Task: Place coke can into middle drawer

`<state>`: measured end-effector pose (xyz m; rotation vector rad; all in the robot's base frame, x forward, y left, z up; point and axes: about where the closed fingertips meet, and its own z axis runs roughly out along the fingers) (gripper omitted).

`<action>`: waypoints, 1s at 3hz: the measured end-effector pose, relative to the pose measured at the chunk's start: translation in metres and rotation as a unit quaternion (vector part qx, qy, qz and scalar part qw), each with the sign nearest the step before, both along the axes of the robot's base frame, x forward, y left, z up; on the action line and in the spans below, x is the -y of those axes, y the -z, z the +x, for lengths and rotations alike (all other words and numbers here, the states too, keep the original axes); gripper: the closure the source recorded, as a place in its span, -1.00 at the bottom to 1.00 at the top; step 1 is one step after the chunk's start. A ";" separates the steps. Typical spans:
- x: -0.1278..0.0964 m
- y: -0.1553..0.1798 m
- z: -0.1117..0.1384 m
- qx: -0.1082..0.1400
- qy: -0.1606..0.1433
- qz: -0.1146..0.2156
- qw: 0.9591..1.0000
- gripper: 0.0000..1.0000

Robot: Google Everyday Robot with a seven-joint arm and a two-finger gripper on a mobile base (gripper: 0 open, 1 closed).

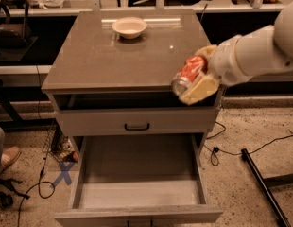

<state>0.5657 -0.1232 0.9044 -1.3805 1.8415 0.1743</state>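
Observation:
My gripper (196, 77) is shut on the coke can (188, 74), an orange-red can with a silver end, held tilted in the air at the front right corner of the cabinet top (113, 60). The can hangs just over the cabinet's front edge, above the right side of the middle drawer (137, 183). That drawer is pulled far out below; its pale grey floor is bare. The white arm reaches in from the right.
A cream bowl (130, 27) sits at the back of the cabinet top. A shut drawer front with a black handle (136, 126) lies above the open drawer. Cables (241, 151) and a black pole (262, 183) lie on the floor to the right. A shoe (7, 157) shows at left.

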 end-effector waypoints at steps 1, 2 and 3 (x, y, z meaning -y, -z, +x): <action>-0.010 0.044 -0.019 -0.040 -0.014 -0.013 0.999 1.00; -0.010 0.044 -0.019 -0.040 -0.014 -0.013 0.999 1.00; -0.014 0.059 -0.025 -0.059 -0.018 -0.019 0.998 1.00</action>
